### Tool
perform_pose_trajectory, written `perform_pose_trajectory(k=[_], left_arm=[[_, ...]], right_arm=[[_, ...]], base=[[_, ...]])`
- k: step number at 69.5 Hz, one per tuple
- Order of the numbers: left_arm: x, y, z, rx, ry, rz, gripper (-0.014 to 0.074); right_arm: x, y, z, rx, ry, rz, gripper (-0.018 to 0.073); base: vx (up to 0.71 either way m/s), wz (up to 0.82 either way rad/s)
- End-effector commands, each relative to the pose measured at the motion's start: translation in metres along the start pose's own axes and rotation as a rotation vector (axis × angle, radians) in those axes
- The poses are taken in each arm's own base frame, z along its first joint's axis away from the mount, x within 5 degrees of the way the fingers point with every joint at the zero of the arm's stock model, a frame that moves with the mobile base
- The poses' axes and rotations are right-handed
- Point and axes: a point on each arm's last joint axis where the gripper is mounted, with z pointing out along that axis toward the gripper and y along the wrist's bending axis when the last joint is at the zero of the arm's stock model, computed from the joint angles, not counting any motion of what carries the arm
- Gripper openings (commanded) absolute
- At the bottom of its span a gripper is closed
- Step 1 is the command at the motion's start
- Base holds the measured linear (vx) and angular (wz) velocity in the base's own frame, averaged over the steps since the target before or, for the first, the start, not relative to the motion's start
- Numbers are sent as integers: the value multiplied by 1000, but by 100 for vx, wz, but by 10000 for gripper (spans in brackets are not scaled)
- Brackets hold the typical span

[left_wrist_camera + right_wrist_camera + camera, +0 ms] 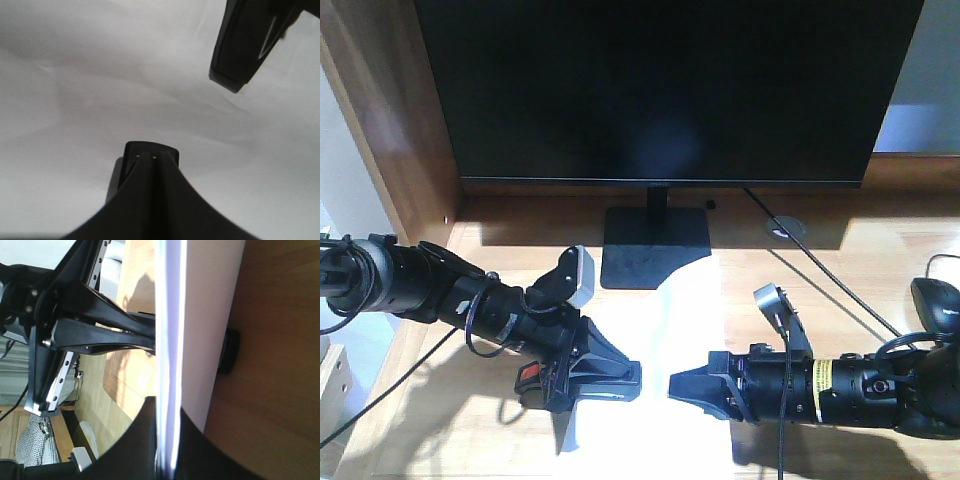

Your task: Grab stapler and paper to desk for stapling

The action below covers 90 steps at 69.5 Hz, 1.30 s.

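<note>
A: Any writing to read?

B: Only a yellow label [832,372] on the right arm, and its print is too small to make out. The mark on the monitor's lower bezel is also illegible.

A: How do the grippers stand?

B: In the front view the left gripper [632,373] and right gripper [672,385] point at each other, tips near but apart, about midway along the paper [685,320]. Both are closed down to the thickness of the sheet.

A: What shows that?

B: The right wrist view. It catches the paper [200,315] almost edge-on, with the right gripper's dark fingers [145,440] on either side of the edge. The left gripper reaches in from the far side, and a black tip [230,350] shows beyond the sheet against the desk [280,365].

A: And the left wrist view?

B: White paper [100,100] fills it. The left gripper's upper finger [150,170] lies on the sheet, and a finger of the right gripper [245,40] comes in at the top right.

A: The stapler?

B: The front view hints at it. A red-orange patch [527,378] sits just under the left gripper's body, but whether it is the stapler cannot be told.

A: Farther back?

B: The sunlit desk [840,290], a mouse [938,300] at the right edge, a cable [820,265] running to a grommet [785,229], and a dark monitor [660,90] on its stand
</note>
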Motion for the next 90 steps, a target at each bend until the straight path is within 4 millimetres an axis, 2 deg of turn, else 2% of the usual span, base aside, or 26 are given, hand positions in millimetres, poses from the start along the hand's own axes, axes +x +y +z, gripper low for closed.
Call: perform_pose_trajectory(k=[1, 27, 36, 61, 81, 90], left_arm=[[-5, 0, -4, -26, 23, 42, -6], [-10, -1, -7, -26, 13, 50, -6], [-23, -6, -17, -39, -9, 86, -6], [-81, -35, -65, -158, -94, 251, -6], [-90, -42, -74, -175, -111, 282, -6], [-90, -42, -74, -174, -112, 261, -6]], right_arm=[[-7, 15, -2, -83, -30, -51, -3], [-7, 15, -2, -83, -30, -51, -3], [-7, 15, -2, -83, -30, -51, -3], [-7, 15, -2, -83, -30, -51, -3], [-7, 15, -2, -83, -30, -51, 10], [-8, 15, -2, -82, -36, -52, 95]], base=[[0, 0], [0, 0], [0, 0], [0, 0], [0, 0], [0, 0]])
